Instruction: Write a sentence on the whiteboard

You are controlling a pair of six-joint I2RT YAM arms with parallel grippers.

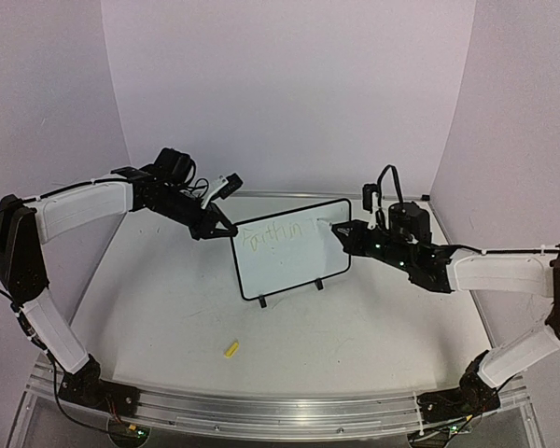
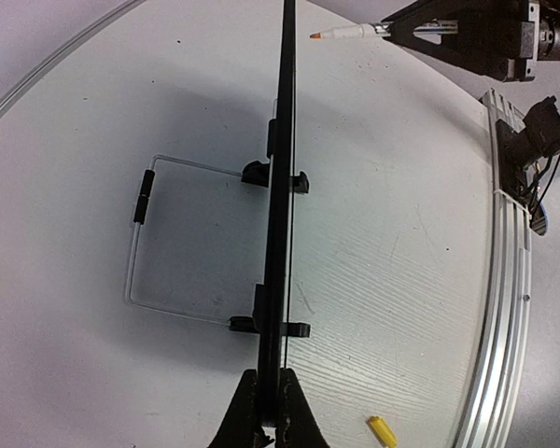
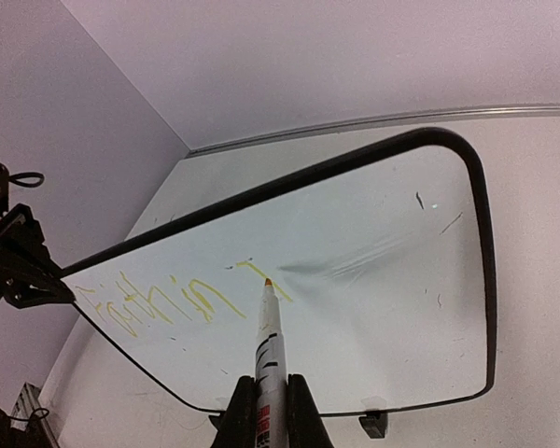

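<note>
The whiteboard (image 1: 294, 257) stands upright on two black clip feet in the middle of the table. Faint yellow handwriting (image 1: 273, 236) runs along its upper left; in the right wrist view the handwriting (image 3: 168, 303) fills the board's left half. My left gripper (image 1: 226, 230) is shut on the board's left edge; the left wrist view shows the board (image 2: 282, 187) edge-on between the jaws. My right gripper (image 1: 341, 231) is shut on a white marker (image 3: 268, 359), whose orange tip sits at the last stroke on the board (image 3: 383, 308).
A small yellow marker cap (image 1: 231, 349) lies on the table in front of the board, also seen in the left wrist view (image 2: 383, 431). A wire stand (image 2: 145, 243) lies behind the board. A metal rail (image 1: 280, 411) runs along the near table edge.
</note>
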